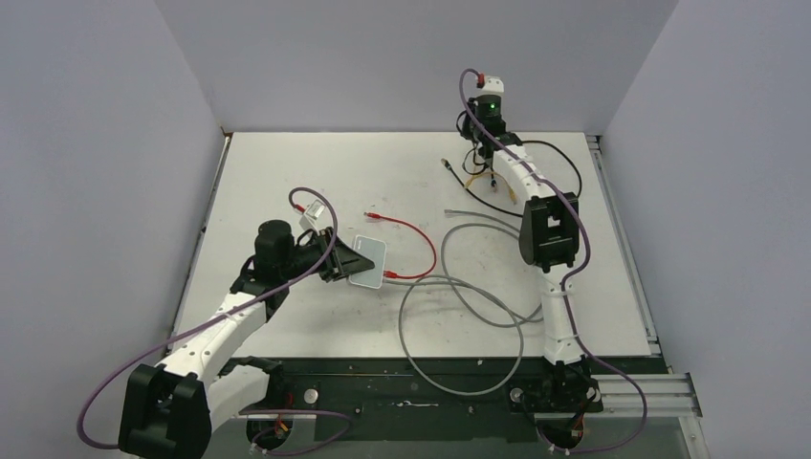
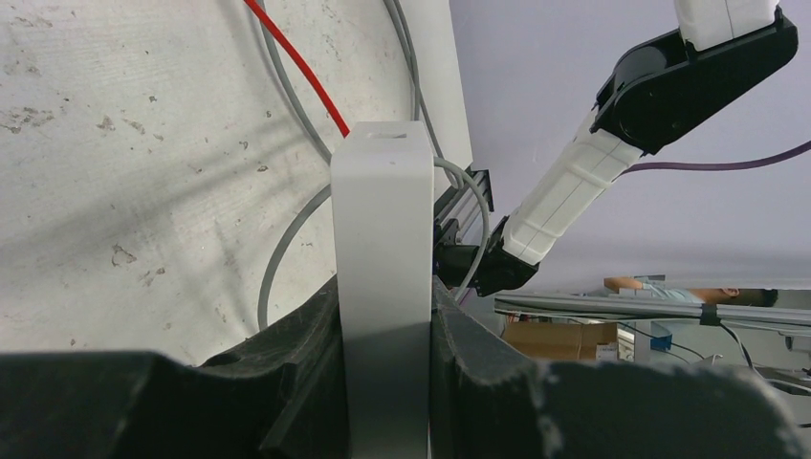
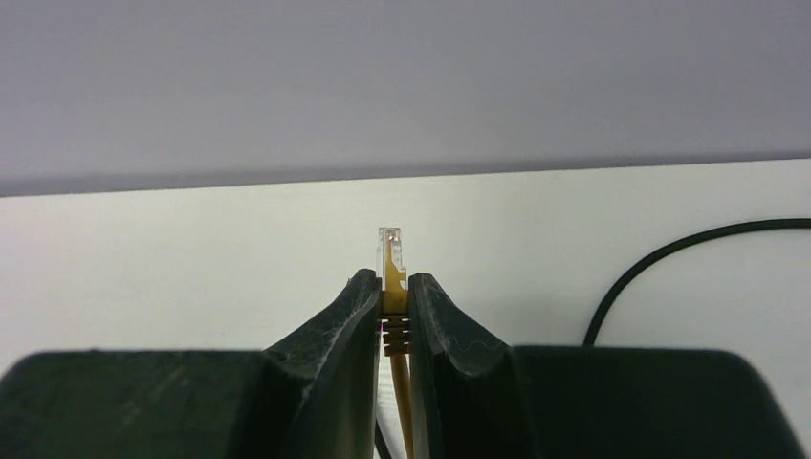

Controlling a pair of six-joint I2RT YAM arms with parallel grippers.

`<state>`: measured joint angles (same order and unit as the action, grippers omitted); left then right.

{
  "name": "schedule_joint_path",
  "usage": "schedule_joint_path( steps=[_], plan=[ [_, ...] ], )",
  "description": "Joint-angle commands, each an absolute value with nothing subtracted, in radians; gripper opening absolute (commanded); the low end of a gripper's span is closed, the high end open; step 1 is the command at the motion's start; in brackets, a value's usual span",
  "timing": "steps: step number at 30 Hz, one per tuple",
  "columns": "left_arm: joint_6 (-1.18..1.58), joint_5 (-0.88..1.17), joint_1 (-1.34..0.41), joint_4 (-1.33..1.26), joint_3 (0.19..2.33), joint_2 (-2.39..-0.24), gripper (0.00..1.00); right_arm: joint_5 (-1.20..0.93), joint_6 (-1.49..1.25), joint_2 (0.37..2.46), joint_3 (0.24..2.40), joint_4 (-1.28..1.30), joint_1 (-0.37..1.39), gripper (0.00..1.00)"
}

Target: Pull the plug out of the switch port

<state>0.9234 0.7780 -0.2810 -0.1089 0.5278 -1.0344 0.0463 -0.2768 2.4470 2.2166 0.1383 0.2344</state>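
Note:
The switch, a small flat pale grey-white box (image 1: 366, 260), is held roughly flat by my left gripper (image 1: 335, 258), which is shut on its flat sides. In the left wrist view the box (image 2: 383, 239) is between the black fingers (image 2: 478, 354). A red cable (image 1: 421, 239) runs to the box's far narrow edge and shows there in the left wrist view (image 2: 306, 72); the port itself is hidden. My right gripper (image 1: 480, 153) is at the far back of the table. In the right wrist view it (image 3: 393, 287) is shut on a yellow cable's clear-tipped plug (image 3: 391, 247).
A long grey cable (image 1: 459, 325) loops across the table's middle and front and passes behind the box (image 2: 277, 258). A black cable (image 1: 564, 163) and the yellow cable (image 1: 475, 178) lie at the back right. The red cable's free end (image 1: 371, 218) lies behind the box.

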Motion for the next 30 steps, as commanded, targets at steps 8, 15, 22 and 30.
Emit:
schedule_joint_path(
  steps=[8, 15, 22, 30],
  plan=[
    [0.944, 0.766, -0.285, -0.154, 0.523, -0.986, 0.0, -0.048, -0.368, 2.557, 2.327, 0.126, 0.251, 0.24],
    [0.946, 0.763, -0.287, -0.148, 0.517, -0.977, 0.0, -0.047, -0.359, 2.542, 2.313, 0.119, 0.257, 0.58],
    [0.944, 0.768, -0.287, -0.158, 0.528, -0.993, 0.0, -0.007, -0.335, 2.494, 2.305, 0.131, 0.237, 0.84],
    [0.94, 0.775, -0.287, -0.167, 0.542, -1.014, 0.0, -0.097, -0.332, 2.404, 2.298, 0.14, 0.223, 0.9]
  ],
)
